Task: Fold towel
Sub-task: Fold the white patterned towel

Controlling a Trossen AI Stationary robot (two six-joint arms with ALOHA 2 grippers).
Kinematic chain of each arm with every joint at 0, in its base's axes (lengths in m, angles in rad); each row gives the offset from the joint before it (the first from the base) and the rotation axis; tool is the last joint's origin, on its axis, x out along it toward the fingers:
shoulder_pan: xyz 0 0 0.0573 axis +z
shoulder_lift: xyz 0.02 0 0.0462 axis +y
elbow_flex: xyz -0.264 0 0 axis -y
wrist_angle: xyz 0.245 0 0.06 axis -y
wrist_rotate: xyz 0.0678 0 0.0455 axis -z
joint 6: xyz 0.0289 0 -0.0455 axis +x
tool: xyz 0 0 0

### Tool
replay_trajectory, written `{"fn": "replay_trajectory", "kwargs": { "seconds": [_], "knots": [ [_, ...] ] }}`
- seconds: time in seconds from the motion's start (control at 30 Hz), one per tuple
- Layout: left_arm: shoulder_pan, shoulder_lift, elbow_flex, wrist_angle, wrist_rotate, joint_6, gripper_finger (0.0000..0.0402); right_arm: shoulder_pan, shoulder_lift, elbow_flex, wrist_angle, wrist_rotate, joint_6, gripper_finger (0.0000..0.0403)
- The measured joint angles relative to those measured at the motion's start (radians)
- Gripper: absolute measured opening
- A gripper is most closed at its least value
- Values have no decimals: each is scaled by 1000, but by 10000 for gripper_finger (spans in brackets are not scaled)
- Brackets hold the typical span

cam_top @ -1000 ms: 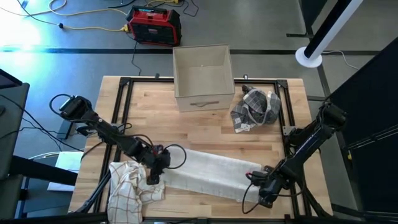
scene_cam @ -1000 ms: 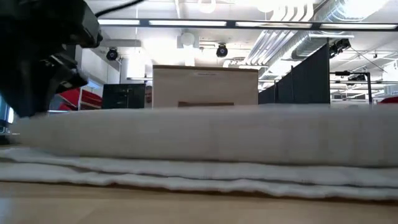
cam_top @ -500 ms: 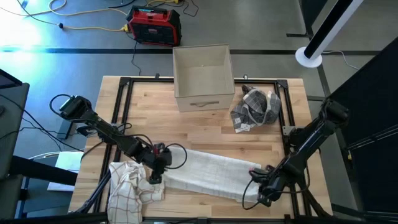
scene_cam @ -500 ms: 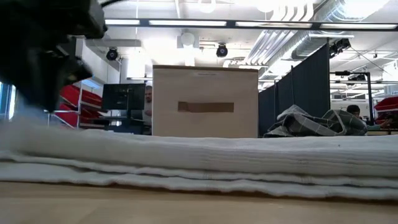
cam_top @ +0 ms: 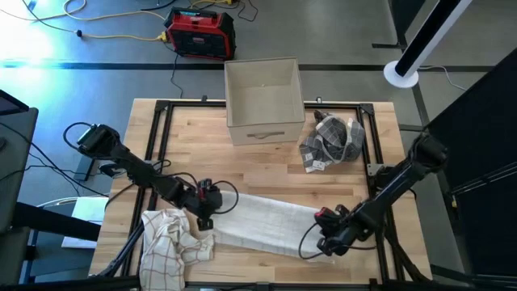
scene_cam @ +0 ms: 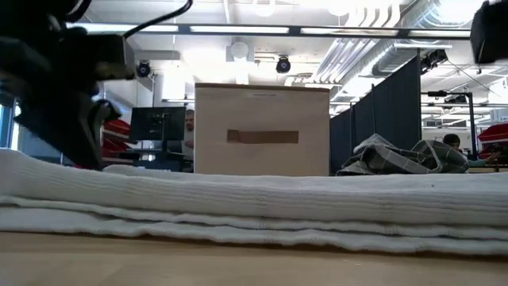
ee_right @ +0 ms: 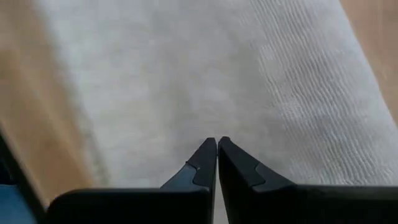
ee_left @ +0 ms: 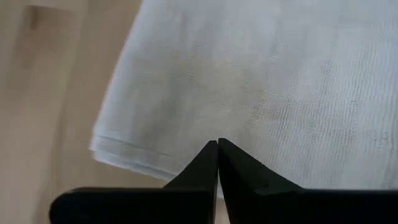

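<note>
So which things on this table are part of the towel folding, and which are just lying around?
Part of the job:
white towel
left gripper, shut, at the towel's left end
right gripper, shut, at its right end

Lying about:
checked cloth
grey plaid cloth
box

Two dark arms here, each a chain of slim black links with rounded, bulkier joints, and thin black cables looping loose beside the wrists of the left gripper (cam_top: pixel 203 217) and the right gripper (cam_top: pixel 327 240). There's a small red mark showing on top of each wrist housing from above. Up close in the wrist views, each gripper's fingers (ee_left: pixel 200 167) are matte black wedges tapering to sharp tips, rising from a flat black bar.
</note>
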Motion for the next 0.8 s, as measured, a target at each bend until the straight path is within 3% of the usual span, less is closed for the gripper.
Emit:
{"fn": "replay_trajectory", "kwargs": {
  "seconds": [0.27, 0.6, 0.8],
  "knots": [
    [-1, 0, -21, 18, 0, -36, 1, -125, 10, 0, -257, -78, 105, 0],
    [-2, 0, -21, 14, -128, -55, 0, -380, 10, -1, -305, -87, -197, 0],
    [-1, 0, -22, -8, -193, 10, 0, -507, 10, -1, -336, -71, -338, 0]
  ]
}}
